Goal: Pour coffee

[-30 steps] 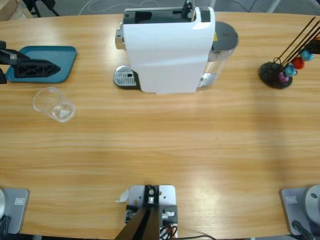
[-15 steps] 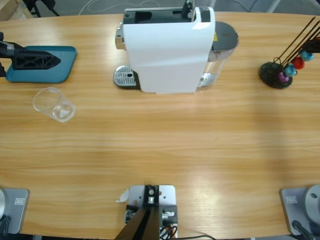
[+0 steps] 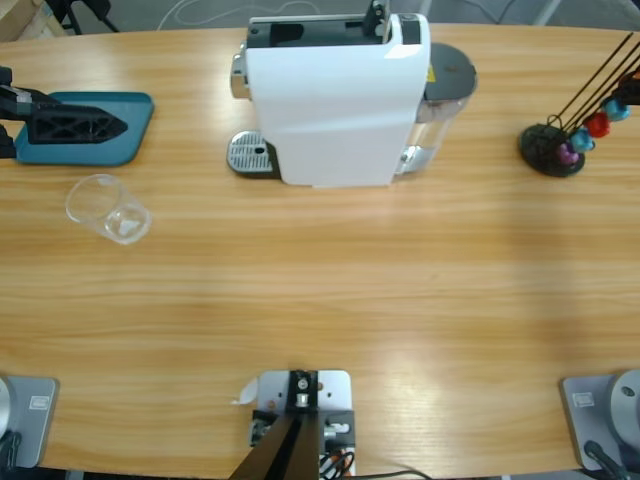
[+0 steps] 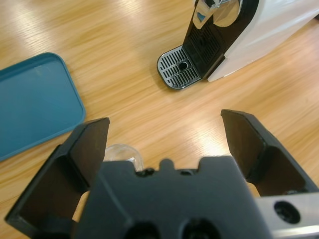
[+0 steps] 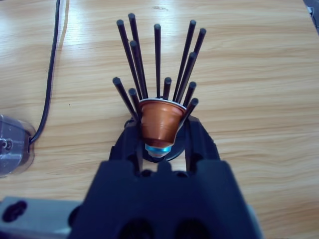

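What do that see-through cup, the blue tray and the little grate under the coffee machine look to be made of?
The cup looks like clear glass or plastic: the wood grain shows through it. The tray seems matte teal plastic, with rounded corners and a moulded raised rim. The grate looks like brushed metal, slotted and silvery with a bright rim, though it may be plated plastic.

Left gripper (image 3: 110,124) shifted — seemingly inward.

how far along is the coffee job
Early. Nothing poured: the clear empty glass lies on the table, not on the white coffee machine's drip grate. The right gripper holds a copper capsule; the left gripper is open above the teal tray.
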Motion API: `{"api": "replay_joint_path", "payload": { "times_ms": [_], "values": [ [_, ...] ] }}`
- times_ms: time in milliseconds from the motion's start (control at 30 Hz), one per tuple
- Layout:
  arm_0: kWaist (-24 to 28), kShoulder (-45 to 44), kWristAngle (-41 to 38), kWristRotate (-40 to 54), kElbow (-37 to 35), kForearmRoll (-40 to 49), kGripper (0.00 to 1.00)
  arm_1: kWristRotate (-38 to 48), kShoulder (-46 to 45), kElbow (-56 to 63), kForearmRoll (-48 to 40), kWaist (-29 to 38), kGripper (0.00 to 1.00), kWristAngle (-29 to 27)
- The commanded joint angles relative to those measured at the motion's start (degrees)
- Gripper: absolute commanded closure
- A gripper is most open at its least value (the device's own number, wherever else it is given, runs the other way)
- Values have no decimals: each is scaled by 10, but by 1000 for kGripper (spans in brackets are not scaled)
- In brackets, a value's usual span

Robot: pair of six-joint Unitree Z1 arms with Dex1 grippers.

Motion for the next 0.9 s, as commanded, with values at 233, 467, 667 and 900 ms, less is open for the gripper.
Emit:
{"api": "replay_joint_path", "payload": {
  "times_ms": [233,467,667,900],
  "values": [
    [0,24,-23,-11,8,-4,0,5,-16,8,23,-7,911,-11],
    [-1,21,-33,-18,20,-4,0,4,-18,-4,33,-7,916,-9],
    [-4,22,-34,-21,25,-5,0,-2,-21,-49,59,-5,1000,-19],
    [-7,20,-35,-27,39,-8,0,-1,-44,-104,109,10,1000,-29]
  ]
}}
